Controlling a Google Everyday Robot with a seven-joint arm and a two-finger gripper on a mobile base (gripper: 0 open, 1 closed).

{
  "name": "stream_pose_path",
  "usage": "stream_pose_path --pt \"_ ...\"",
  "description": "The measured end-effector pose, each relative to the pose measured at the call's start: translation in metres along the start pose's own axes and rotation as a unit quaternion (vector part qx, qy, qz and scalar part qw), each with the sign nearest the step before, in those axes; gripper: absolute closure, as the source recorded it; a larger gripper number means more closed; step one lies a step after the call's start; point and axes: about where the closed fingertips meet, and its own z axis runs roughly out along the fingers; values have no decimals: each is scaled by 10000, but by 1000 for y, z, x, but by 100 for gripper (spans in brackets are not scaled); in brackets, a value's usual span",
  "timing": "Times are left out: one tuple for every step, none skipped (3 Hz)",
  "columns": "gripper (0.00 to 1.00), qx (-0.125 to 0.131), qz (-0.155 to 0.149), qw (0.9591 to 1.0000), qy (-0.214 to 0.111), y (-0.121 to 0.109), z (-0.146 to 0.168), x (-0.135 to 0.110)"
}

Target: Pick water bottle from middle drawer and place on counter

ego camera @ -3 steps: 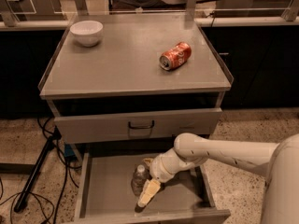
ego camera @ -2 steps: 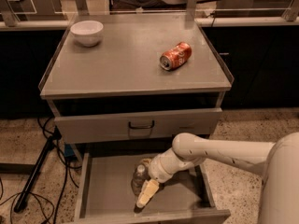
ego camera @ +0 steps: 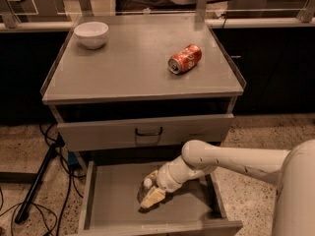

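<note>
The water bottle [ego camera: 144, 189], clear with a white cap, stands slightly tilted in the open middle drawer [ego camera: 115, 200], left of its centre. My gripper [ego camera: 150, 198] reaches down into the drawer from the right and is closing on the bottle, with one beige finger [ego camera: 154, 196] in front of its body. The bottle's lower part is hidden behind the gripper. The counter [ego camera: 128, 68] is the grey cabinet top above the drawers.
An orange-red soda can [ego camera: 184, 59] lies on its side at the counter's right. A white bowl [ego camera: 91, 34] stands at its back left. The closed upper drawer front with a black handle [ego camera: 148, 131] overhangs the open drawer. Cables and a stand leg [ego camera: 37, 181] lie on the floor at left.
The gripper has begun to close on the bottle in the drawer. Nothing else has moved.
</note>
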Motion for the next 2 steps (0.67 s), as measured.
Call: stream_pose_path --pt "66 -1 0 10000 0 0 0 0" --pt "88 -1 0 10000 0 0 0 0"
